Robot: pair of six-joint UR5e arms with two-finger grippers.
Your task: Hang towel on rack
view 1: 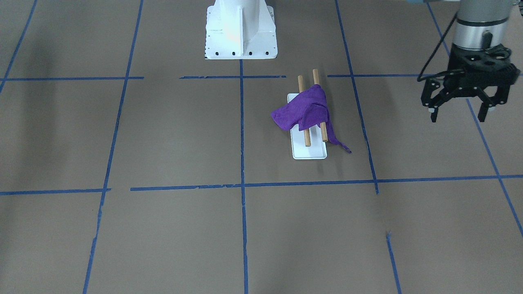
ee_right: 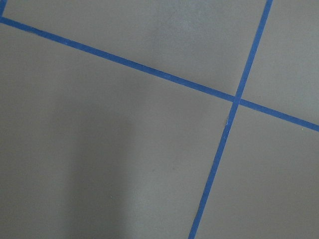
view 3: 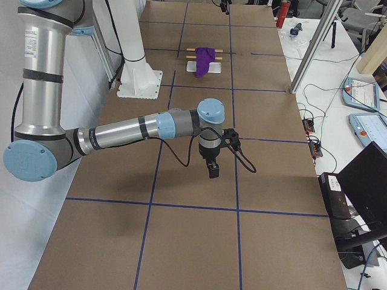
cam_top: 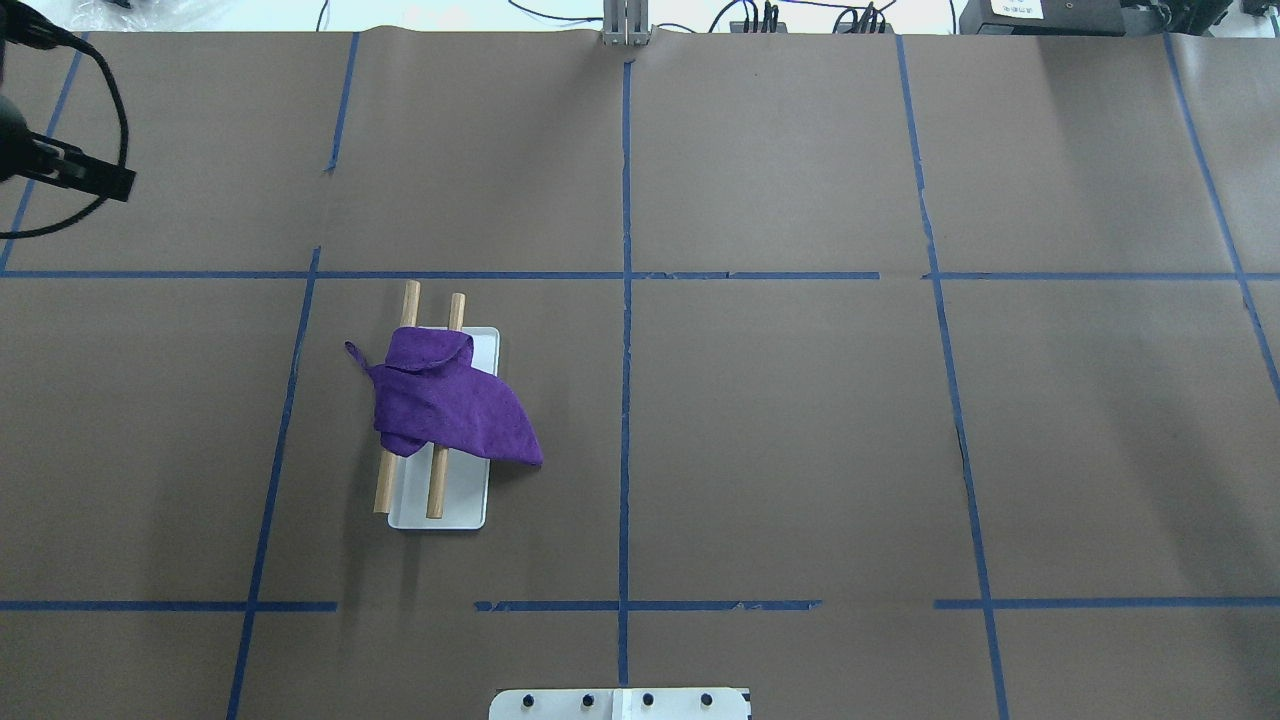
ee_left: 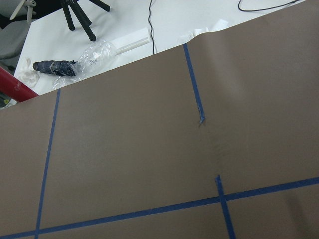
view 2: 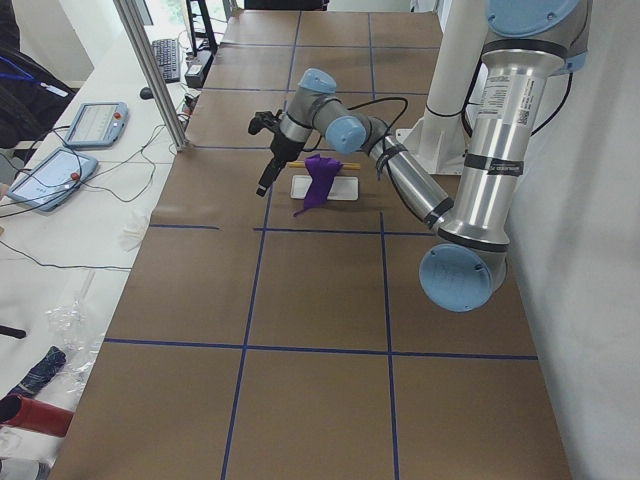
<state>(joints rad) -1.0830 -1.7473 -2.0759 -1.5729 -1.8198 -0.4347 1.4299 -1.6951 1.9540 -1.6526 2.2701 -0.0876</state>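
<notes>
The purple towel [view 1: 304,110] lies bunched and draped over the middle of the rack's two wooden rods [view 1: 315,76], with one corner trailing onto the table; it also shows in the overhead view [cam_top: 440,405]. The rack stands on a white base [view 1: 309,152]. My left gripper [view 1: 457,115] hangs open and empty above the table, well off to the side of the rack. My right gripper [view 3: 211,167] shows only in the exterior right view, far from the rack, pointing down above the table; I cannot tell whether it is open or shut.
The robot's white pedestal [view 1: 240,36] stands behind the rack. Brown paper with blue tape lines covers the table. Cables, tablets [view 2: 95,122] and a plastic bag [ee_left: 97,57] lie beyond the table's far edge.
</notes>
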